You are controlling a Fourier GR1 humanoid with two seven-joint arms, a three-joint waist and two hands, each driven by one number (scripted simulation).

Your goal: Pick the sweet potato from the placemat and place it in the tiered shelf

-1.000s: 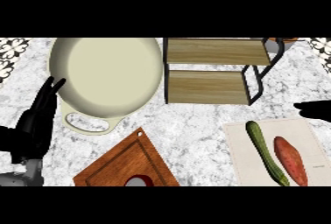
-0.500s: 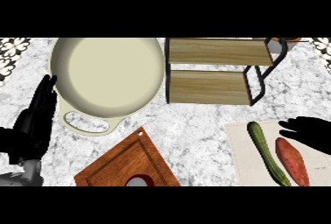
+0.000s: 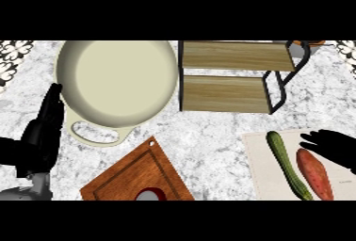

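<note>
An orange-red sweet potato [image 3: 314,173] lies on the pale placemat [image 3: 265,165] at the lower right, beside a long green cucumber [image 3: 288,164]. My right hand [image 3: 335,147] hovers over the placemat's right part, just above the sweet potato's upper end, fingers extended toward the left and holding nothing. The tiered shelf [image 3: 233,75], two wooden boards in a black frame, stands at the upper right. At the left edge my left hand [image 3: 42,134] rests open with fingers pointing up.
A large cream pan [image 3: 117,82] with a loop handle fills the upper left. A brown wooden cutting board [image 3: 135,176] lies at the bottom centre with a red-rimmed object at its lower edge. Marble counter shows between them.
My right hand has come down and to the left from the right edge onto the placemat, ending above the sweet potato. The left hand stays in place.
</note>
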